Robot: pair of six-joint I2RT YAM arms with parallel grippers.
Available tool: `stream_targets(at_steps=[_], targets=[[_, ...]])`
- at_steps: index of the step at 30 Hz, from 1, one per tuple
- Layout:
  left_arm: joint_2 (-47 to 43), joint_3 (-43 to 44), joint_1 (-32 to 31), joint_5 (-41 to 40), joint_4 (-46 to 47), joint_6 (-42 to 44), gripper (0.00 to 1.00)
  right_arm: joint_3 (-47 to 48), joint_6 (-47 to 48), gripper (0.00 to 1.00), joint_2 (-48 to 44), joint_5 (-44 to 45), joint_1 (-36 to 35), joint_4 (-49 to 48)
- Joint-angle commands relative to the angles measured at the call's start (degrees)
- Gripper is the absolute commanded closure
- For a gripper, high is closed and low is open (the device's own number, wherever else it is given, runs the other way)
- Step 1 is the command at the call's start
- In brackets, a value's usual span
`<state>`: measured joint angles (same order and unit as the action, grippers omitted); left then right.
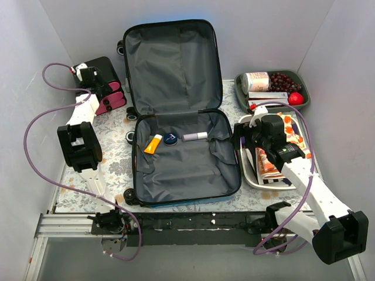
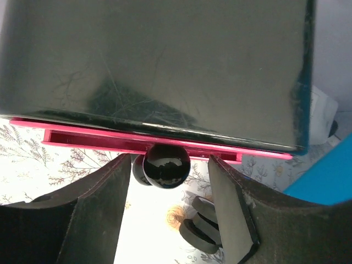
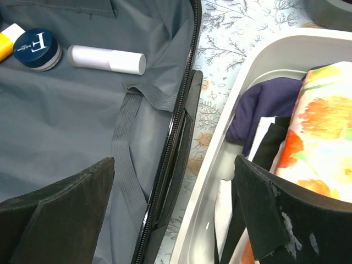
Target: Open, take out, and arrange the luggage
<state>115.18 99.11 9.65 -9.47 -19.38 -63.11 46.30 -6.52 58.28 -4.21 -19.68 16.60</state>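
In the middle of the counter [image 1: 111,140] we've got the luggage [image 1: 187,170] lying wide open, its lid half toward the back wall and the grey-lined bottom half toward the arm bases. Three small things sit along the hinge side of the bottom half: an orange tube [image 1: 153,143], a dark blue round jar [image 1: 170,139] and a pale cylinder [image 1: 194,136], all in a loose row.

The left end effector [image 1: 99,88] isn't on the luggage at all. It's off to the left of the lid, at the black box with pink drawers [image 1: 108,73]. From the left wrist view, we see its jaws partway open with the black round knob [image 2: 166,165] of a pink drawer sitting between the fingers [image 2: 110,192], a bit of gap on both sides, so no firm hold that we can make out.

The right end effector [image 1: 249,136] hangs right over the luggage's right edge, where the zipper rim runs just beside the white tray [image 1: 246,167]. Its jaws are spread wide and hold nothing. One finger is over the grey lining and the other over the folded clothes [image 1: 270,167] in the tray.

Behind that tray there's a grey tray [image 1: 241,93] with a can [image 1: 256,81], grapes [image 1: 284,81] and a red fruit [image 1: 296,98].
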Motion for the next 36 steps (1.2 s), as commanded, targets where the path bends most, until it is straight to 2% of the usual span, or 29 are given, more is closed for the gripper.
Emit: stream_targets(at_steps=[1,4,5,9,13,15,16,21,27,32,36], targets=[[0.6,1.9,0.2,-1.1,1.1,2.2,0.44,2.2,1.4,0.04,-1.9,2.3,-0.4,-0.8],[1.0,2.1,0.2,-0.2,1.1,2.4,0.45,2.3,1.4,0.04,-1.9,2.7,-0.4,-0.8],[1.0,2.1,0.3,0.2,1.1,2.6,0.51,2.3,1.4,0.04,-1.9,2.9,-0.3,-0.6],[0.7,1.5,0.3,0.3,1.2,3.6,0.63,2.0,1.2,0.04,-2.3,3.1,-0.4,-0.5],[-0.1,0.7,0.3,0.9,2.0,4.5,0.69,1.3,0.7,0.04,-2.7,3.7,-0.3,-0.8],[-0.3,0.8,0.3,1.1,2.1,5.1,0.75,1.2,0.4,0.04,-2.9,3.8,-0.3,-0.8],[-0.4,0.9,0.3,1.2,2.0,5.2,0.82,0.8,0.4,0.04,-3.0,3.8,-0.4,-0.9],[-4.1,-3.0,0.3,2.7,2.1,4.4,0.96,0.2,0.5,0.04,-3.7,3.9,-0.3,-1.0],[-11.1,-12.6,0.2,5.2,3.0,0.5,0.97,0.0,0.9,0.04,-3.9,2.5,-0.4,-1.3],[-16.9,-17.8,0.0,4.1,2.9,-2.1,0.94,-0.9,1.0,0.04,-5.1,1.9,-0.3,-1.8],[-20.0,-22.5,0.1,8.3,2.9,-4.5,0.91,-2.4,1.0,0.04,-6.1,1.2,-0.3,-2.8]])
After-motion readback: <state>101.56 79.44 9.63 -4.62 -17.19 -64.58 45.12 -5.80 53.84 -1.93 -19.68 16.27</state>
